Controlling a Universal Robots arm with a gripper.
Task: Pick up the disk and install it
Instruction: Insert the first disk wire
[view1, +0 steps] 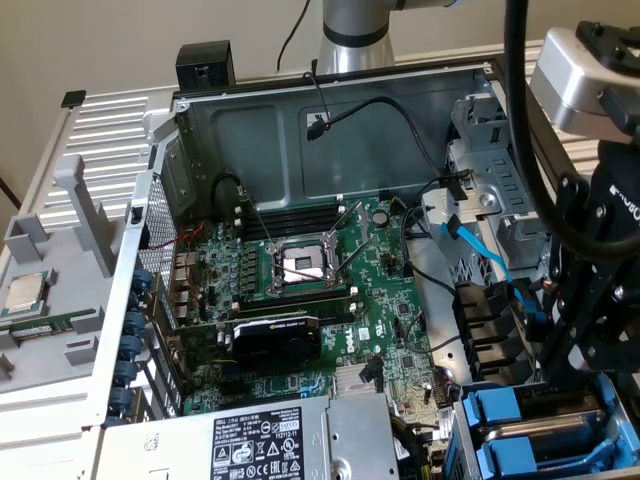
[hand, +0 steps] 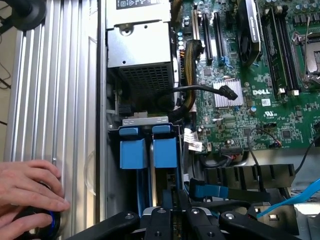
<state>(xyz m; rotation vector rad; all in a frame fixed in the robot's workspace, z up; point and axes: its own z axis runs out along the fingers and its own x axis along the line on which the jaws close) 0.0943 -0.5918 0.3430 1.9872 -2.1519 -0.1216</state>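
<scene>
The disk (hand: 165, 152) stands on edge in the drive bay at the case's corner, clipped in a blue plastic frame. Its blue tab (view1: 497, 410) faces the power-supply box. My gripper (hand: 175, 199) hangs right over the disk's other end, its black fingers drawn close together on the frame's rail. Seen from the exterior view, the gripper (view1: 588, 345) reaches down into the bay at the right edge. A second blue-framed drive (hand: 132, 152) sits beside the disk, on the side away from the motherboard.
The grey power-supply box (view1: 290, 440) borders the bay. The green motherboard (view1: 300, 290), black cables and a blue cable (view1: 480, 250) lie beside it. A person's hand (hand: 27, 187) rests on a black device on the ribbed table. A small processor chip (view1: 25, 293) sits outside the case.
</scene>
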